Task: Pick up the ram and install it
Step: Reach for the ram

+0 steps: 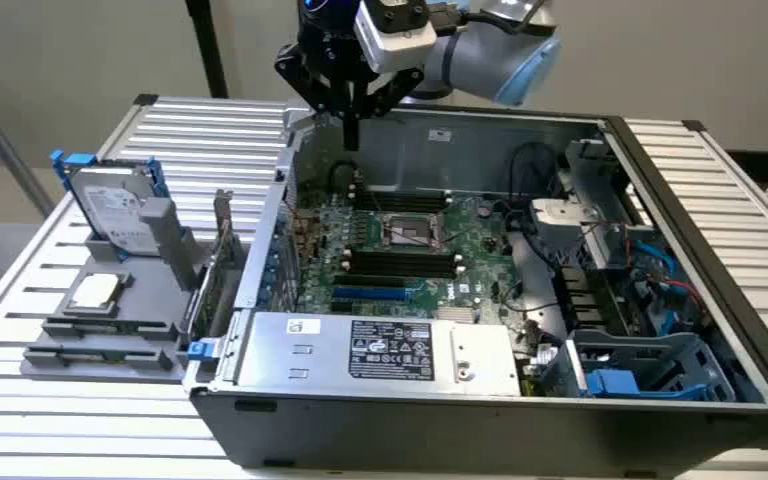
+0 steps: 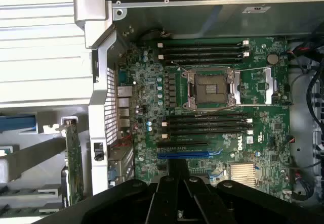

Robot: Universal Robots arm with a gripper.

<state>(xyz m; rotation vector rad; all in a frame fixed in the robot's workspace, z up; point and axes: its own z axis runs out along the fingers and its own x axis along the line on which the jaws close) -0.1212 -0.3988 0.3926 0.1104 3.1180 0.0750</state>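
The arm (image 1: 498, 45) enters from the top of the exterior view. Its grey wrist joint (image 1: 471, 40) with a pale blue cap is bent so that the gripper (image 1: 352, 138) points straight down. The 2 black fingers (image 1: 352, 120) are pressed together into 1 narrow tip, with the outer links splayed above.

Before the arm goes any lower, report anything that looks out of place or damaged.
Nothing looks damaged, spilled or askew. The one oddity: the processor socket on the motherboard is bare, while a square silver chip lies outside on the grey tray. The gripper hangs above the open case.
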